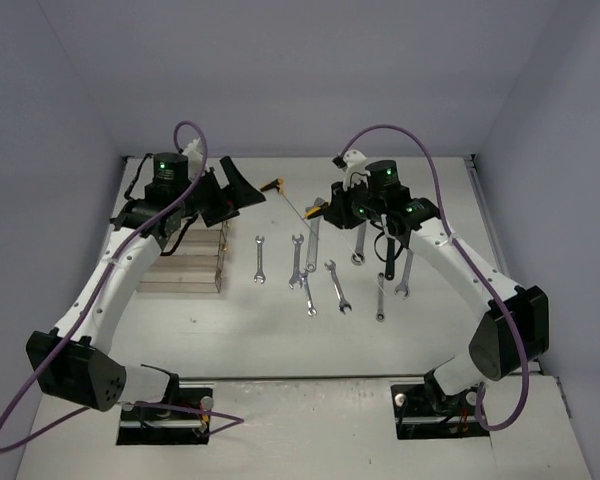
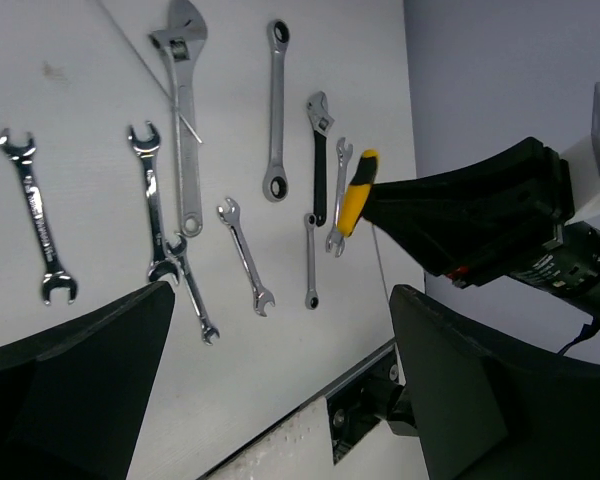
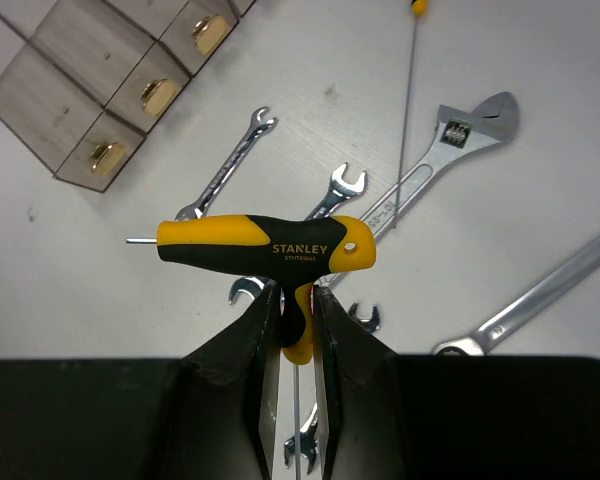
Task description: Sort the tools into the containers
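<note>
Right end effector (image 3: 295, 312) clamps the T-handle key (image 3: 265, 245), its handle lying left-right, short tip pointing left. Left end effector (image 2: 280, 300) has its fingers apart.

Containers (image 1: 185, 262) left of the wrenches (image 1: 259, 260) on the table (image 1: 280, 345).

A yellow-and-black STANLEY T-handle key (image 3: 265, 245) is hanging pinched in the right gripper (image 3: 295, 310), its crossbar sitting level with a short metal tip poking out one end. Beneath it, silver wrenches (image 2: 38, 215) are lying flat and scattered, a few overlapping (a black-handled one (image 2: 320, 165) is sitting among them). Just beyond it, a second thin rod (image 3: 407, 120) is lying across a big adjustable wrench (image 3: 435, 160). Well off to its side, the clear bins (image 3: 100, 80) are sitting joined in a row.
</note>
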Available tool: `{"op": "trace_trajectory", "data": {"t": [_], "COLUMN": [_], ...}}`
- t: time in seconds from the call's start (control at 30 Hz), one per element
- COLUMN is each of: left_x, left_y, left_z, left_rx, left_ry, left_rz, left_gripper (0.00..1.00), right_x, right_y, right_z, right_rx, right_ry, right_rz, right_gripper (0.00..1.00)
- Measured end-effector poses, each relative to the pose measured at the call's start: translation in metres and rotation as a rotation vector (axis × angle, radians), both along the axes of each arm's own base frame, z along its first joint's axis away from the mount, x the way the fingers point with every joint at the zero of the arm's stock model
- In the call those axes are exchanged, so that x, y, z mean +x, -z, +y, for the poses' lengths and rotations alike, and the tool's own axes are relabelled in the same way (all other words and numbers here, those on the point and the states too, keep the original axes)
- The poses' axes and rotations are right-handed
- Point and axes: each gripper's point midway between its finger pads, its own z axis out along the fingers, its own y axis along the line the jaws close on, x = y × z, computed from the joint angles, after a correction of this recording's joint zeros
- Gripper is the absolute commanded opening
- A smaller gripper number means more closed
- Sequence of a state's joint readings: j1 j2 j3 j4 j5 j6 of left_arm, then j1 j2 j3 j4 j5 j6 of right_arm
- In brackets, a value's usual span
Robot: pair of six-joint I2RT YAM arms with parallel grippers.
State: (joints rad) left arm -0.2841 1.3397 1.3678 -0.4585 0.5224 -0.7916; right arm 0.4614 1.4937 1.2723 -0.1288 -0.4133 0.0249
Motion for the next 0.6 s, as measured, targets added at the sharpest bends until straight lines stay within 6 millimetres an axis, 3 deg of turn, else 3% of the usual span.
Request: {"op": "trace_trajectory", "data": {"t": [0.23,0.4,0.6], "left_x": [0.005,0.011,0.008], "left_y": [0.015,0.034,0.037], "left_z": [-0.063,-0.076,-0.084], "left_rx": [-0.022,-0.026,-0.047], "left_ry": [0.109,0.106,0.102], "left_rz": [0.025,0.079,0.108], "left_gripper": [0.82,0.71,0.6], "right_x": [-0.02,-0.028,-0.032], "right_y": [0.004,0.0,-0.005], "right_z": [0.018,0.027,0.028], "right_rx": [0.025,0.042,0.053], "right_ry": [-0.084,-0.108,-0.111], "right_rz": [0.031,0.039,0.034], "right_gripper": [0.0,0.01,0.01]}}
